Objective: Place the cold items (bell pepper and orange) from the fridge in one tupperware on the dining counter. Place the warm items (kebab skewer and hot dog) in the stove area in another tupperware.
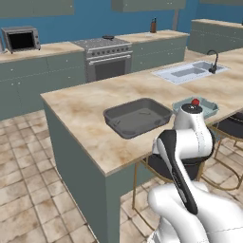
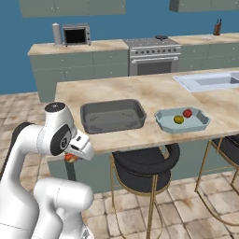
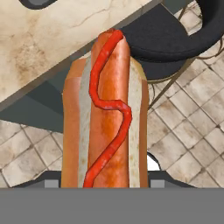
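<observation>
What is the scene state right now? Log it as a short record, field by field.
held item: hot dog with a ketchup line, in the gripper
gripper location: below the counter edge, beside the black stool
grey tupperware: on the dining counter, empty
blue tupperware: on the same counter, holds a red item and a yellowish item
warm items packed: none yet
background: stove, sink, microwave
</observation>
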